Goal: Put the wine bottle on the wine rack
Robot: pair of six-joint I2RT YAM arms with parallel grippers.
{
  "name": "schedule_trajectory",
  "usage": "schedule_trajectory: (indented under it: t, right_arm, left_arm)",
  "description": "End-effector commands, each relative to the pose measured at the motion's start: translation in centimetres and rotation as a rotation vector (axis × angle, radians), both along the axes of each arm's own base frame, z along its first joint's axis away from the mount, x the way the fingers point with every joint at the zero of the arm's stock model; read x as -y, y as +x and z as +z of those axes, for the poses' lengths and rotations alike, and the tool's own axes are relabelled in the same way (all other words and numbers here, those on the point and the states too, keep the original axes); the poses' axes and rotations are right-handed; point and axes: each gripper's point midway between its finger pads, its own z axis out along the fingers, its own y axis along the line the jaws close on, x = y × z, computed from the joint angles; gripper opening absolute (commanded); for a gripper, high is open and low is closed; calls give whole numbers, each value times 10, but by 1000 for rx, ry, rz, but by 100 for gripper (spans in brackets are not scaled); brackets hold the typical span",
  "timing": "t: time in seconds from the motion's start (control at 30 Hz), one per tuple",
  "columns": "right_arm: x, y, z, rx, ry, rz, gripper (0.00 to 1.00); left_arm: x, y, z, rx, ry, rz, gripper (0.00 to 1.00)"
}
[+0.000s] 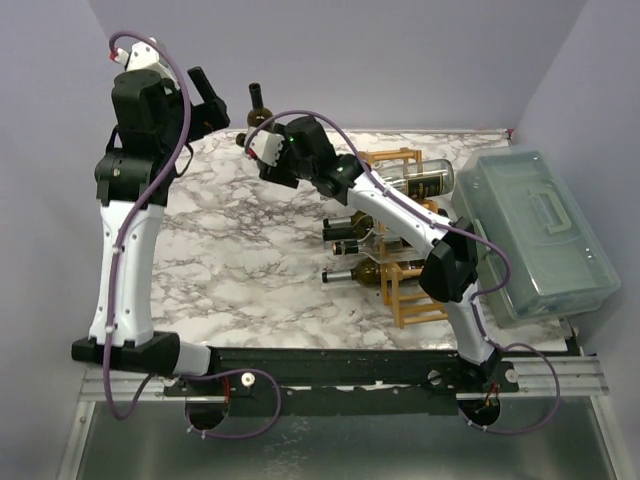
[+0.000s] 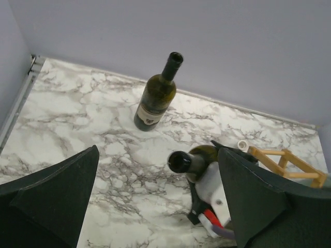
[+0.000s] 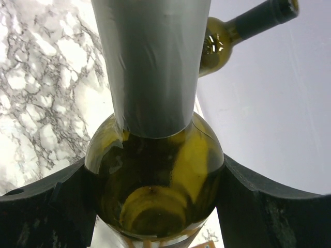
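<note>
Right gripper (image 3: 155, 178): clamped on green wine bottle (image 3: 152, 67), grey foil neck, upper centre of overhead view | left gripper (image 2: 158, 149): jaws wide apart | wine rack (image 1: 405, 298): right centre, bottles lying in it | upright bottle (image 2: 155, 98): pale label, writing unreadable

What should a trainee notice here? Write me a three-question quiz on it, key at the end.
1. True or false: the left pincer is shut.
2. The right pincer is: A open and empty; B shut on a bottle; C out of view.
3. Fill in one word: the far bottle stands ____.
Key: 1 false; 2 B; 3 upright.
</note>
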Motion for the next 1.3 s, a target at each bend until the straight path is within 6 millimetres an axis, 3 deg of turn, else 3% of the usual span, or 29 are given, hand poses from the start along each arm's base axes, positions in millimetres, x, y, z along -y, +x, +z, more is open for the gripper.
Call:
schedule_trajectory:
  t: [0.0, 0.17, 0.37, 0.5, 0.67, 0.8, 0.9, 1.0, 1.27]
  right_arm:
    - [18, 10, 41, 95, -33, -61, 0]
    - [32, 11, 34, 78, -94, -110, 0]
    - [50, 14, 22, 71, -173, -183, 1]
    - [57, 14, 17, 68, -209, -205, 0]
    - [61, 15, 9, 57, -231, -222, 0]
    - [65, 19, 3, 52, -233, -244, 0]
    - [69, 21, -3, 50, -242, -258, 0]
    - [72, 21, -6, 44, -245, -254, 0]
    - [81, 25, -14, 33, -255, -246, 0]
  left_arm:
    - [-10, 30, -37, -122, -170, -118, 98]
    - [-16, 51, -44, -100, -404, -304, 97]
    - [6, 61, -60, -101, -544, -494, 96]
    - [15, 68, -76, -116, -606, -537, 89]
    - [37, 75, -97, -161, -640, -603, 86]
    - [58, 74, -110, -199, -631, -691, 89]
    - [60, 76, -122, -220, -634, -686, 89]
    - [65, 78, -132, -239, -634, -684, 74]
    - [95, 91, -149, -307, -664, -756, 71]
